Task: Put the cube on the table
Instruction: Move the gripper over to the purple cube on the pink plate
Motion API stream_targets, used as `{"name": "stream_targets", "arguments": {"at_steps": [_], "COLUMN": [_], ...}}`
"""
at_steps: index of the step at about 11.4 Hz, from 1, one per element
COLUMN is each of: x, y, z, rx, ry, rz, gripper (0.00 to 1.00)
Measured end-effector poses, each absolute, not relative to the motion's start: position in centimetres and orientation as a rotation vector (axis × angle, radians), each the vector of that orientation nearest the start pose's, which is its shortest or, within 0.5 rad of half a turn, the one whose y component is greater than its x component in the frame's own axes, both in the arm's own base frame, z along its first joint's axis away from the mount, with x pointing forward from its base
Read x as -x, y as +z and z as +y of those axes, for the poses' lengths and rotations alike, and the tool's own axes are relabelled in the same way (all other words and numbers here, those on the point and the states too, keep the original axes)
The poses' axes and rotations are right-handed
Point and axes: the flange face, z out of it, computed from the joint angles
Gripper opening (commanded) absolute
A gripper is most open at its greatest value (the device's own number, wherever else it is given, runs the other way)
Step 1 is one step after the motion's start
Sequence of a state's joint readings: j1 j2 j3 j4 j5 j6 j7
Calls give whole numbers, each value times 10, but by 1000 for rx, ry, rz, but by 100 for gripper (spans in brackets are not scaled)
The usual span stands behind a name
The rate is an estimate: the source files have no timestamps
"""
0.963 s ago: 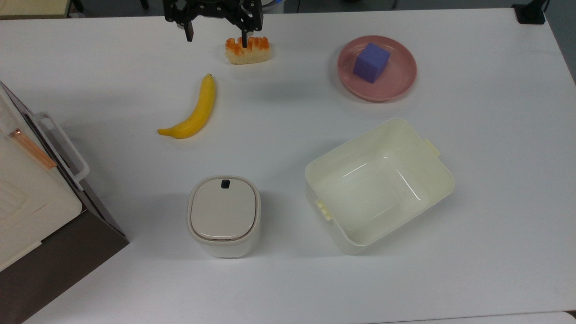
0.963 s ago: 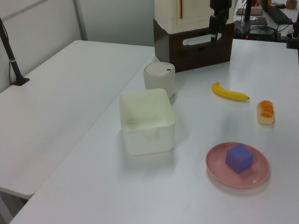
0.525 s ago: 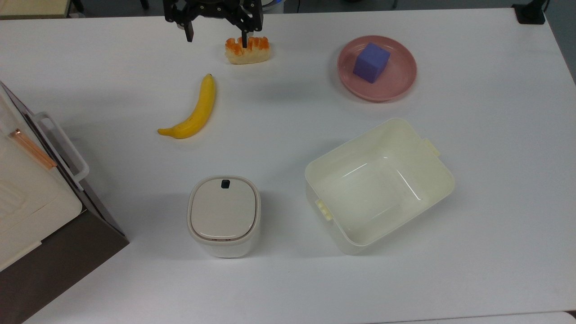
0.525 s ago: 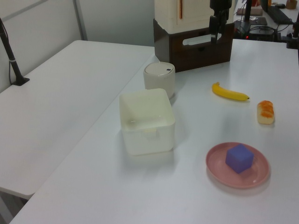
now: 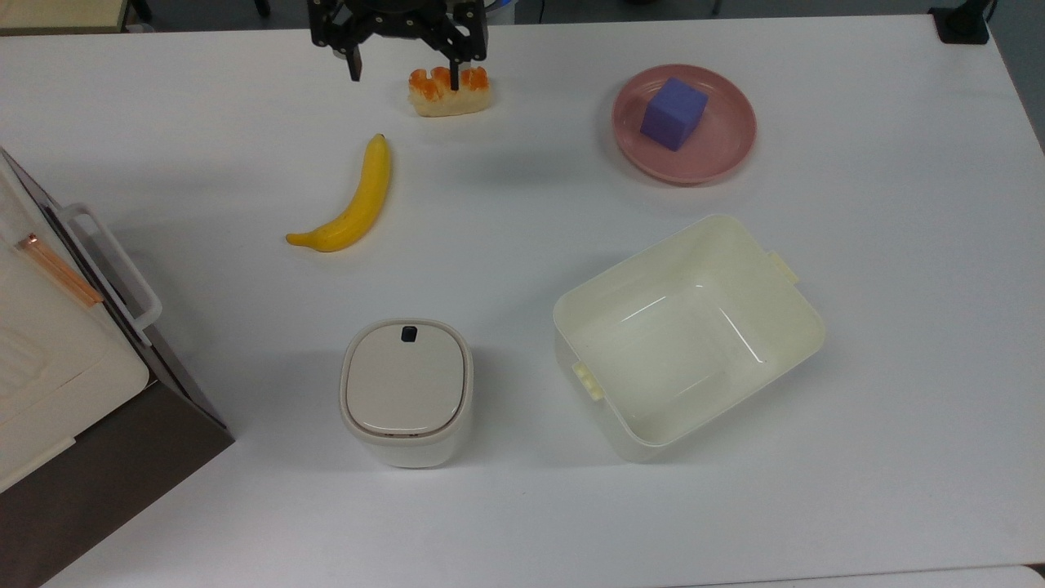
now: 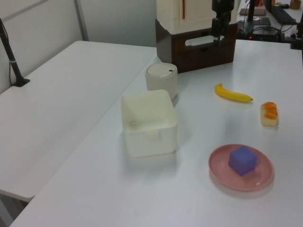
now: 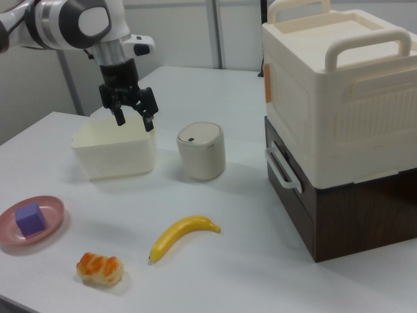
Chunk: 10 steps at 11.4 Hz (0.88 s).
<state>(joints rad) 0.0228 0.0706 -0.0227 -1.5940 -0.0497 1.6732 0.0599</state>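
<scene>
The purple-blue cube (image 5: 673, 113) (image 6: 242, 160) (image 7: 30, 219) rests on a pink plate (image 5: 718, 155) (image 6: 220, 172) (image 7: 53, 210) at the top view's upper right, on the white table (image 5: 522, 204) (image 6: 199, 203) (image 7: 260, 261). My gripper (image 5: 411, 72) (image 6: 217, 32) (image 7: 135, 121) hangs open and empty well above the table. In the top view it is at the upper edge over an orange-topped pastry (image 5: 451, 91), far to the left of the cube. Nothing touches the cube.
A banana (image 5: 347, 204) lies left of centre in the top view. An open cream tub (image 5: 804, 306) and a lidded white bin (image 5: 406, 392) stand nearer the bottom. Stacked storage boxes (image 5: 49, 367) fill the top view's left edge.
The gripper has shifted a little to the right in the top view, still open. The cube and plate have not moved.
</scene>
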Motion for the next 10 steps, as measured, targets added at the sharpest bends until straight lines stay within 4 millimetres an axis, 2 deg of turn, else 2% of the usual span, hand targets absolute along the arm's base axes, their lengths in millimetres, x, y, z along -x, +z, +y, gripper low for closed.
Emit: {"name": "stream_targets", "arguments": {"at_steps": [2, 10], "x": [-584, -594], "y": [574, 553], "z": [4, 4], "rx": [3192, 3192], "ry": [8, 36], "rz": [65, -86], "gripper": [100, 100]}}
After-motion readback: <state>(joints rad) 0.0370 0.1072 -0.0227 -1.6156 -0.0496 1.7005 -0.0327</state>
